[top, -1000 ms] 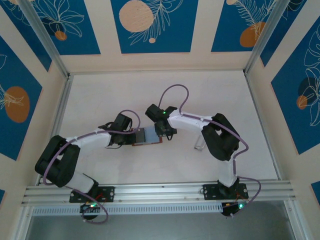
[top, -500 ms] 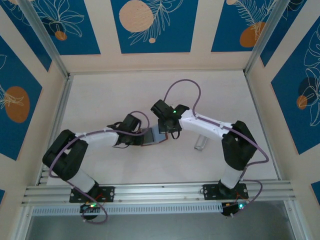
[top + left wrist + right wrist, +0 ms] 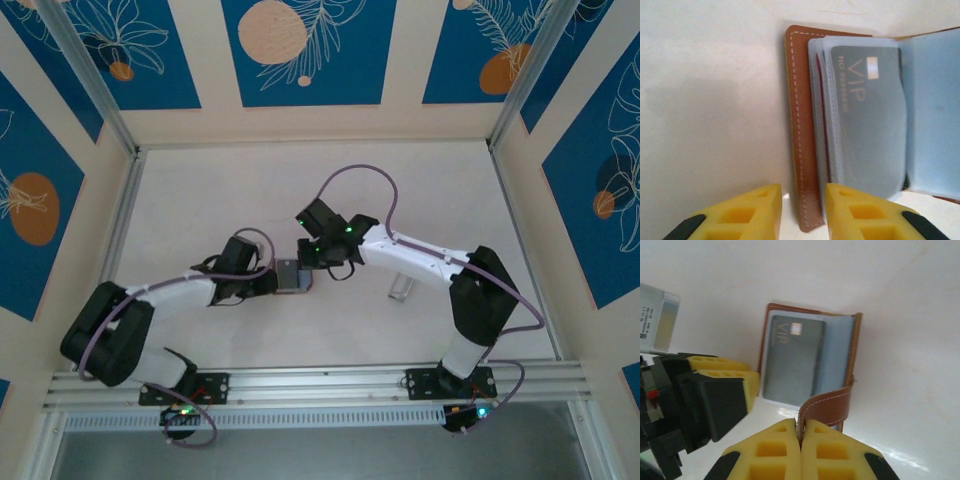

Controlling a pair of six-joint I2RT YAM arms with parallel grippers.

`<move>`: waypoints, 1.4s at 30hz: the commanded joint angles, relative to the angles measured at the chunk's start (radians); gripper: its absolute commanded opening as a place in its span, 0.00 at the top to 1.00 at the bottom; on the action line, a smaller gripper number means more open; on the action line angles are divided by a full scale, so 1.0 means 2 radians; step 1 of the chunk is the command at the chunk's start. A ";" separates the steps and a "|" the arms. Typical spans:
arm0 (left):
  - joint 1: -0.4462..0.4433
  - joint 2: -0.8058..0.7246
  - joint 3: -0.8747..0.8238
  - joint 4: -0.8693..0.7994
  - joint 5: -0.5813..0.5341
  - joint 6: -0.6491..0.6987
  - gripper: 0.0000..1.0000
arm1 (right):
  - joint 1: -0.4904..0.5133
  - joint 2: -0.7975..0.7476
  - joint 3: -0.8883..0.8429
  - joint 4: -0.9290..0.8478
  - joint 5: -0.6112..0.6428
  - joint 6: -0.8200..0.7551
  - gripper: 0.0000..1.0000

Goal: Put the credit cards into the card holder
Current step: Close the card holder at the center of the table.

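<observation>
1. Card holder lies open on the white tabletop, near its middle, between the two grippers.
2. Seen from the left wrist, one brown leather cover lies flat with white stitching along its edge. The bluish clear sleeves are stacked on top of it.
3. One credit card, grey and marked "VIP", sits inside the uppermost sleeve, within the pocket's outline.
4. The cover on the other side appears tilted up off the tabletop. In the right wrist view it shows as a narrow brown edge beside a bluish sleeve.
5. The right gripper has its jaws clenched on the snap tab. The brown strap curves from the raised cover down into the yellow fingers.
6. The left gripper has its jaws a little apart, with the near corner of the flat, stitched cover between them. I cannot tell whether they press on the leather.
7. A small pale piece rests on the tabletop just beside the right arm's forearm, apart from the card holder. It is too small to identify.
</observation>
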 commanded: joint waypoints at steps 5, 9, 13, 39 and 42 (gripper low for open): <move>0.038 -0.099 -0.036 -0.063 0.004 -0.020 0.71 | 0.017 0.057 0.067 0.019 -0.040 0.011 1.00; 0.070 -0.135 -0.060 -0.089 0.004 -0.030 0.80 | 0.020 0.073 0.086 0.022 -0.053 0.009 1.00; 0.089 -0.147 -0.068 -0.113 -0.009 -0.038 0.91 | 0.030 0.092 0.111 0.012 -0.050 0.005 1.00; 0.116 -0.023 -0.052 -0.008 0.025 -0.006 1.00 | 0.006 0.019 0.044 0.008 -0.024 0.005 1.00; 0.103 -0.009 -0.050 0.008 0.028 -0.012 1.00 | 0.008 0.032 0.058 0.018 -0.043 0.004 1.00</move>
